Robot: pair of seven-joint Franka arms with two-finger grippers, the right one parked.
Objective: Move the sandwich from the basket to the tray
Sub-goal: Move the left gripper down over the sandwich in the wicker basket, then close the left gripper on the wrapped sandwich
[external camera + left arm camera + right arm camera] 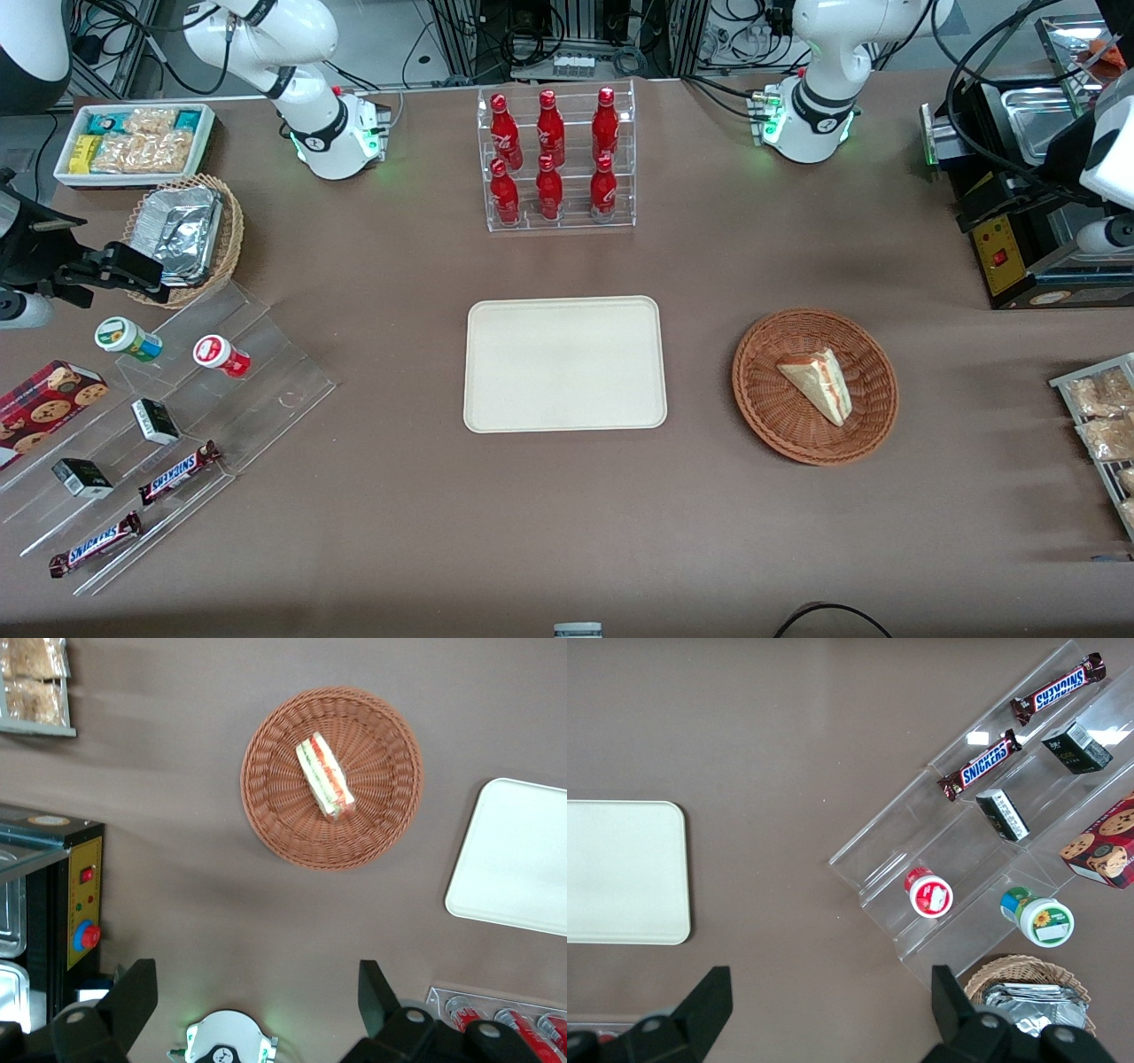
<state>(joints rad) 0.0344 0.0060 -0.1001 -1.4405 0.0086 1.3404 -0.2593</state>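
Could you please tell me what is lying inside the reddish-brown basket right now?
Only the sandwich lies in the basket; the weave beneath it is hidden. The open gripper hangs high above the table.

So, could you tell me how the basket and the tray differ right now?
The basket is round, reddish-brown woven wicker; the tray is rectangular, smooth and cream. The basket holds the sandwich; the tray holds nothing. Both lie flat on the table. The gripper hangs open, high above the table.
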